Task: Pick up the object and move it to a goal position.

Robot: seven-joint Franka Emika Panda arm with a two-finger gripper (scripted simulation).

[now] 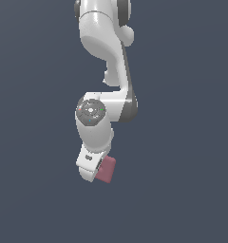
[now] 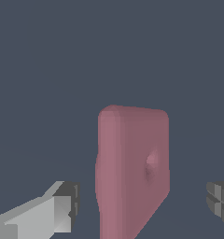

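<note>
pink cube (image 2: pixel 132 168), between open gripper (image 2: pixel 142 205) fingers

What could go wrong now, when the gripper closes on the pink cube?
1. The small dusky pink-red cube stands between the white gripper's open fingers, gaps on both sides; one finger may touch first and push it.
2. In the exterior view, the cube sits turned to the gripper, so it may twist.

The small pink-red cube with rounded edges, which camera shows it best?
The wrist view: the small pink-red cube with rounded edges fills the frame between the gripper fingers, its dimple visible. The exterior view shows the cube small, partly hidden behind the white gripper.
</note>
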